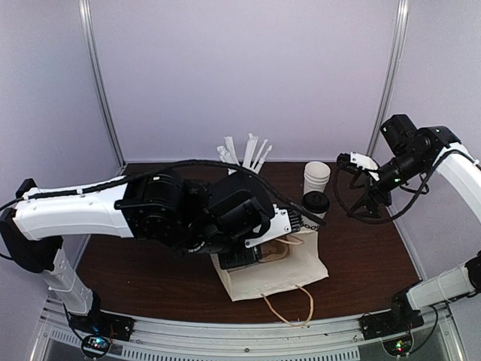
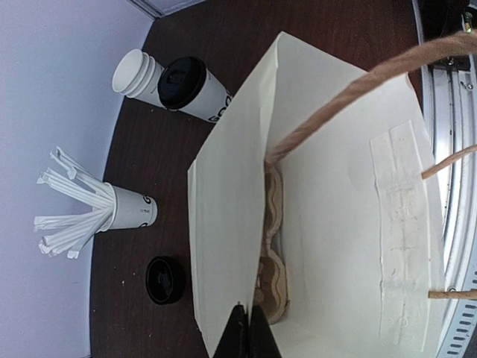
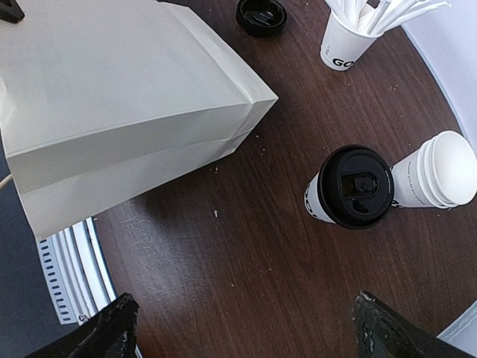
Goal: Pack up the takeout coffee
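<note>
The takeout coffee (image 3: pixel 350 186), a white cup with dark lettering and a black lid, stands upright on the dark table right of the bag. It also shows in the top view (image 1: pixel 316 203) and the left wrist view (image 2: pixel 190 88). The white paper bag (image 1: pixel 289 263) lies open toward the front. My left gripper (image 2: pixel 250 332) is shut on the bag's upper wall (image 2: pixel 231 209) and holds the mouth open; it also shows in the top view (image 1: pixel 240 258). My right gripper (image 3: pixel 250 335) is open wide and empty, above the table near the coffee, also in the top view (image 1: pixel 367 209).
A stack of lidless white cups (image 3: pixel 440 171) stands just behind the coffee. A cup of white straws (image 3: pixel 346 41) and a loose black lid (image 3: pixel 261 15) stand further back. A brown cardboard cup carrier (image 2: pixel 276 246) lies inside the bag. Twine handles (image 1: pixel 293 308) trail toward the front rail.
</note>
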